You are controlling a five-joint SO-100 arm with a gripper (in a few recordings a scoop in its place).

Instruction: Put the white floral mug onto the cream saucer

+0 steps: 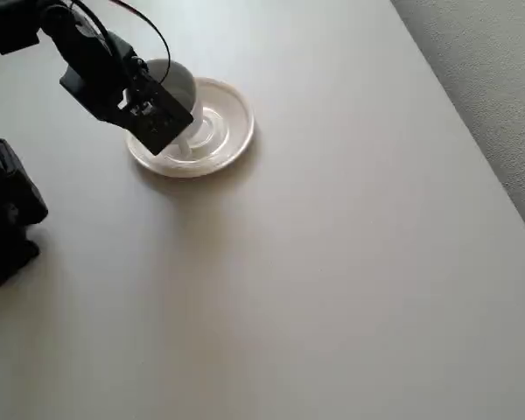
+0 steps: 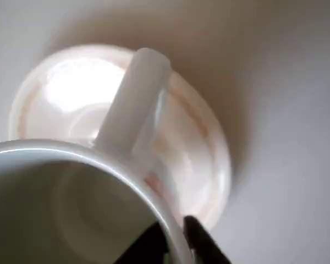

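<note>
The white floral mug point(image 1: 177, 80) hangs tilted over the left part of the cream saucer point(image 1: 229, 131), partly hidden by my black gripper point(image 1: 162, 114), which is shut on its rim. In the wrist view the mug point(image 2: 77, 203) fills the lower left with its open mouth toward the camera and its loop handle point(image 2: 135, 99) pointing up over the saucer point(image 2: 198, 148). The black fingertips point(image 2: 201, 242) clamp the rim at the bottom edge, one inside and one outside. Whether the mug touches the saucer I cannot tell.
The arm's black base point(image 1: 4, 219) stands at the left edge of the light table point(image 1: 332, 280). A grey floor strip point(image 1: 490, 87) runs along the table's right edge.
</note>
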